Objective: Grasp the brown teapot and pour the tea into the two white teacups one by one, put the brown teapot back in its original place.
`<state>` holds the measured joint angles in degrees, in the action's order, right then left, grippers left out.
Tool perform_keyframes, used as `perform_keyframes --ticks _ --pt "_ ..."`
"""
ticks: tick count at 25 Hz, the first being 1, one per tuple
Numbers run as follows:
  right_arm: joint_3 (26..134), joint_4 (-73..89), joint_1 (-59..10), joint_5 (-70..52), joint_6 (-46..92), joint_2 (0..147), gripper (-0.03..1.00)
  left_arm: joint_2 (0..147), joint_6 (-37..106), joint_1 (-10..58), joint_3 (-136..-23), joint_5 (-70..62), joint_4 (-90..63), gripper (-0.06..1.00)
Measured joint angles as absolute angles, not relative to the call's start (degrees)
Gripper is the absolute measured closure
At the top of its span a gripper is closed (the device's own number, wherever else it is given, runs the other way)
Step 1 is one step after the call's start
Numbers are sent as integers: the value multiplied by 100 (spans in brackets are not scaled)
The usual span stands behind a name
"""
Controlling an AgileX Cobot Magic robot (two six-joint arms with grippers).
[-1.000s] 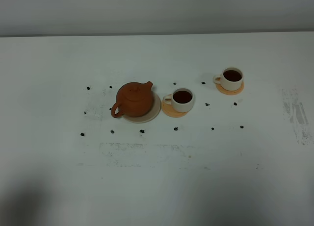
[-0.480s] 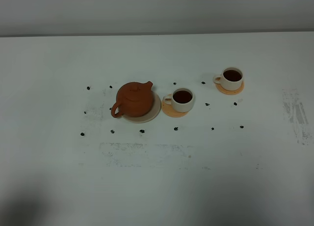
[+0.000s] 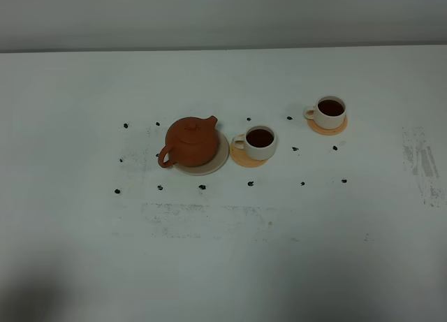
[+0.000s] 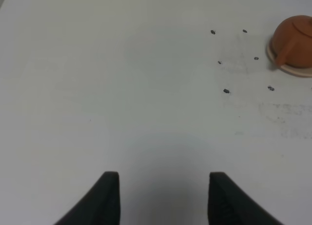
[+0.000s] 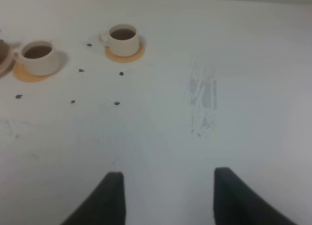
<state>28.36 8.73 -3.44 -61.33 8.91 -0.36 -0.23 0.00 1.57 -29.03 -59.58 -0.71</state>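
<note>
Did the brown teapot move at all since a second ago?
No. The brown teapot sits in the same spot on its beige saucer, beside the nearer teacup, as before.

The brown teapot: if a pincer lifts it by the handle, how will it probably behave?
The brown teapot looks like rigid clay, probably fragile if knocked. Its loose-looking knobbed lid may slip when tilted. Held by the side handle, the round body would likely swing spout-down off the saucer.

In the left wrist view the brown teapot [image 4: 294, 39] and its pale saucer [image 4: 292, 69] are cut off at 3 o'clock. Small dark specks [image 3: 202, 187] on the tabletop [image 3: 223, 252] are too tiny to identify.
</note>
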Motion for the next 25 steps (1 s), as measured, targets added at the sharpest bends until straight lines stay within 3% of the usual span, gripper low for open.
perform_keyframes --ticks 25 --pt "2836 883 -344 -6133 891 -36 54 -18 31 157 -2903 -5958 -71 50"
